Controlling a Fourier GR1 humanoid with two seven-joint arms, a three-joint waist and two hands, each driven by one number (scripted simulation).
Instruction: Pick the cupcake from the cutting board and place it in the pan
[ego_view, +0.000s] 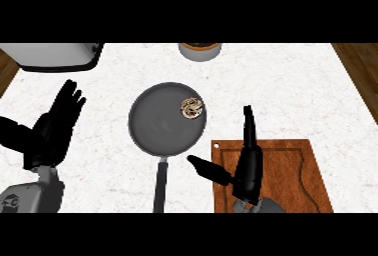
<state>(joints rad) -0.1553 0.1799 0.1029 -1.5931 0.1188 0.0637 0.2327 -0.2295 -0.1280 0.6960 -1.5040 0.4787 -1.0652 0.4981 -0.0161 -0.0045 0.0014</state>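
The cupcake (193, 107), small and brown with pale topping, lies inside the dark grey pan (159, 127), close to its right rim. The pan's long handle (160, 185) points toward the lower edge. A wooden cutting board (291, 170) lies at the lower right with nothing on its visible surface. My right hand (247, 165) is open above the board's left edge, fingers straight and pointing up, thumb spread left; it holds nothing and stands apart from the cupcake. My left hand (55, 127) rests open at the left, fingers up.
A grey appliance (55, 55) sits at the top left corner. A round container (200, 50) stands at the top centre, behind the pan. The white marble counter (295, 90) ends at wooden strips on both sides.
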